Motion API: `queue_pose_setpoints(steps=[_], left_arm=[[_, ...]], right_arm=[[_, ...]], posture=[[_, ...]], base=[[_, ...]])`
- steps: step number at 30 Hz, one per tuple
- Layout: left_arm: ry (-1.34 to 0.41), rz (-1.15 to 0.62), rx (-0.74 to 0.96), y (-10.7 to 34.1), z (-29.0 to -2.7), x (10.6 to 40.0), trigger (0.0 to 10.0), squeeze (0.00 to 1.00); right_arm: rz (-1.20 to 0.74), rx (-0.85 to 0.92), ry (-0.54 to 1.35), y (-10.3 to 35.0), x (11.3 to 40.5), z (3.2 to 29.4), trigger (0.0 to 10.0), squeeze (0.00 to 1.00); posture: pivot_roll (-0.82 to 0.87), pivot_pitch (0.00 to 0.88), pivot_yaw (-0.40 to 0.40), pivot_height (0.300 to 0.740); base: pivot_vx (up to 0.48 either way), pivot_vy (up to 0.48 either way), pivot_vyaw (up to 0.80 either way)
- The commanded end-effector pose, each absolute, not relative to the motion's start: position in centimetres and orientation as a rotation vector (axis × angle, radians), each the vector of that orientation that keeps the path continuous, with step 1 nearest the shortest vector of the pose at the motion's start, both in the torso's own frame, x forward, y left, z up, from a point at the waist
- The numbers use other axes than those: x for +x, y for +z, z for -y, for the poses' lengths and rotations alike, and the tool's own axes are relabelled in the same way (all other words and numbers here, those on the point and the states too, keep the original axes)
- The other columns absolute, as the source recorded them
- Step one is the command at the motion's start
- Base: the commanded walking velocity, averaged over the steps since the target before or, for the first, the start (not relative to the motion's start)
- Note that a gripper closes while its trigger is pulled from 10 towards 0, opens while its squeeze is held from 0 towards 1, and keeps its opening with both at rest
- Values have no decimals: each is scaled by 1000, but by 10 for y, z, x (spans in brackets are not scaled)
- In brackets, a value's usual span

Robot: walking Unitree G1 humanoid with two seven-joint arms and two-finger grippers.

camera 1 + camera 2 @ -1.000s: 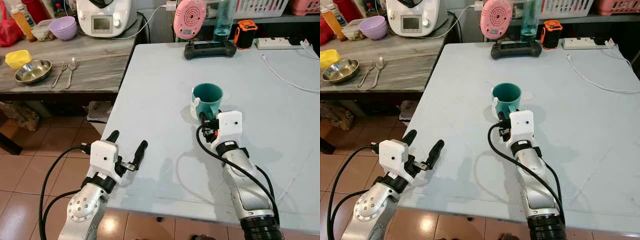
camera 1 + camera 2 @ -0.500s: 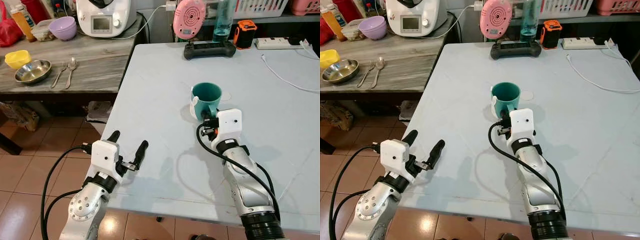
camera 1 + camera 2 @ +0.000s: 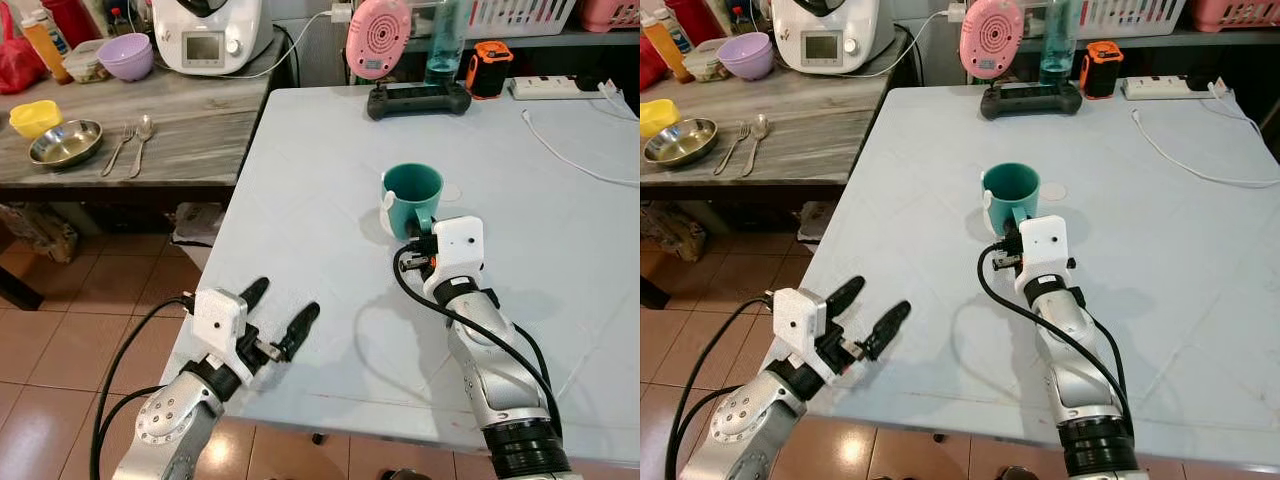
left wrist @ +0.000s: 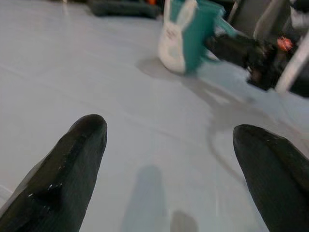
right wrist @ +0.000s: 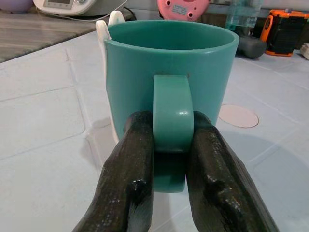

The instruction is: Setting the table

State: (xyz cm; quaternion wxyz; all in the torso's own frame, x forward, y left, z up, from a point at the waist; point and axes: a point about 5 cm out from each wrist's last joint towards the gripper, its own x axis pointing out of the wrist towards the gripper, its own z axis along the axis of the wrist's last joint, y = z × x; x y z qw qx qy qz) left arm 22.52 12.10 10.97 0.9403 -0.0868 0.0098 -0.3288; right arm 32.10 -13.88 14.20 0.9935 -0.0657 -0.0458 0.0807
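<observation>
Over the last second the left gripper (image 3: 277, 323) drops lower and turns inward at the near edge of the pale grey table (image 3: 320, 150), fingers spread and empty. The right gripper (image 5: 166, 145) stays put, so the placing is probably not finished. Its wrist view shows both fingers clamped on the handle of the teal ceramic mug (image 5: 169, 72), which stands mid-table.

A home kitchen or dining corner — a pale tabletop (image 3: 330, 150) beside a wood-grain counter (image 3: 190, 120) carrying a cooking appliance (image 3: 208, 32), purple bowl (image 3: 127, 54), steel bowl (image 3: 65, 142), fork (image 3: 119, 147) and spoon (image 3: 142, 142) — over terracotta floor tiles (image 3: 60, 350).
</observation>
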Motion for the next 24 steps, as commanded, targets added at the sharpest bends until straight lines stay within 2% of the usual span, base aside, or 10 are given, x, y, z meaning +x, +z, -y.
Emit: queue_pose_setpoints(steps=[1, 10, 15, 16, 17, 18, 19, 24], left_arm=[[-695, -31, -170, 110, -123, 223, 10000, 0], [-704, -46, -159, 108, -124, 223, 10000, 0], [-556, -28, -111, 109, -133, 235, 10000, 0], [-510, -17, -105, 110, -137, 239, 10000, 0], [-510, -17, -105, 110, -137, 239, 10000, 0], [-462, -7, -100, 112, -142, 243, 10000, 0], [-393, 11, -97, 116, -149, 250, 10000, 0], [-337, 36, -73, 120, -155, 256, 10000, 0]], right_arm=[[114, -123, 167, 147, 322, 137, 0, 0], [119, -121, 159, 148, 322, 139, 0, 0], [136, -104, 162, 154, 322, 137, 0, 0], [138, -104, 161, 155, 322, 137, 2588, 0], [138, -104, 161, 155, 322, 137, 2588, 0], [138, -104, 161, 155, 321, 137, 10000, 0], [131, -103, 156, 153, 319, 140, 10000, 0], [107, -102, 152, 148, 316, 142, 10000, 0]], posture=[[-106, 104, 86, 740], [-112, 102, 88, 740], [-106, 89, 86, 740], [-105, 83, 84, 740], [-105, 83, 84, 740], [-105, 83, 84, 740], [-105, 83, 84, 740], [-103, 76, 80, 740]], base=[[0, 0, 0], [0, 0, 0], [0, 0, 0], [0, 0, 0], [0, 0, 0], [0, 0, 0], [0, 0, 0], [0, 0, 0]])
